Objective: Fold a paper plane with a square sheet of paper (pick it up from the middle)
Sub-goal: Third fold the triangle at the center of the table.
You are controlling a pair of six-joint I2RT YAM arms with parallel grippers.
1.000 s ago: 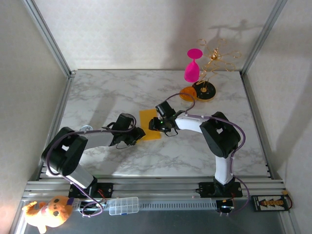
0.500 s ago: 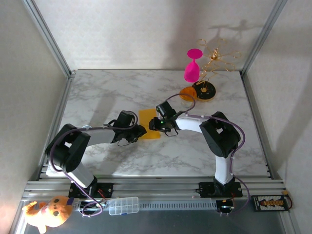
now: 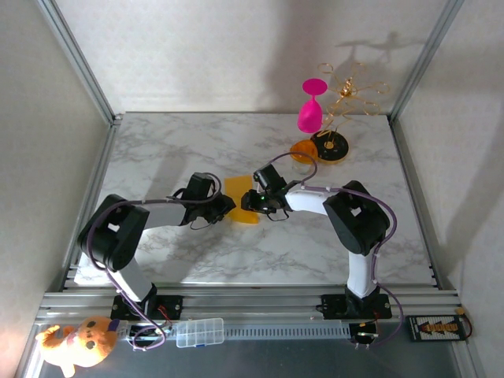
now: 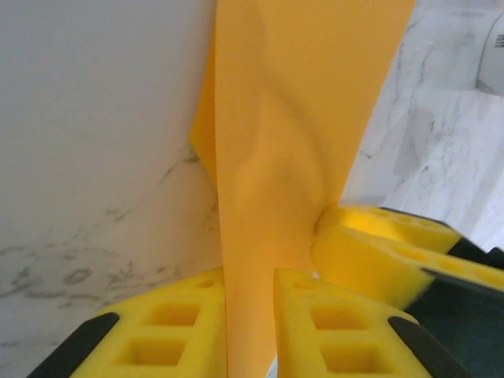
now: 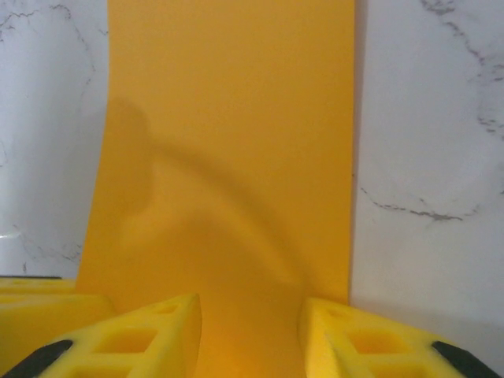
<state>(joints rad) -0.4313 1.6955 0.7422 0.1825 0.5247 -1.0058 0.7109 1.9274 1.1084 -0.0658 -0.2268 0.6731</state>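
At the middle of the marble table (image 3: 173, 150) lies the square sheet of paper (image 3: 238, 189), yellow-orange and folded into a narrower strip, one part buckled up off the surface. The left gripper (image 3: 228, 206) meets it from the left; in its wrist view (image 4: 250, 287) the yellow foam pads (image 4: 165, 327) stand close together with the raised paper (image 4: 276, 157) between them, not yet pinched. The right gripper (image 3: 252, 203) reaches in from the right, just beside the left one. Its jaws (image 5: 248, 315) stand apart over the strip (image 5: 228, 142), which runs flat between and beneath the pads (image 5: 362, 339). Well apart, at the far right corner, stand a pink glass (image 3: 310, 110) and a gold wire stand (image 3: 346, 90).
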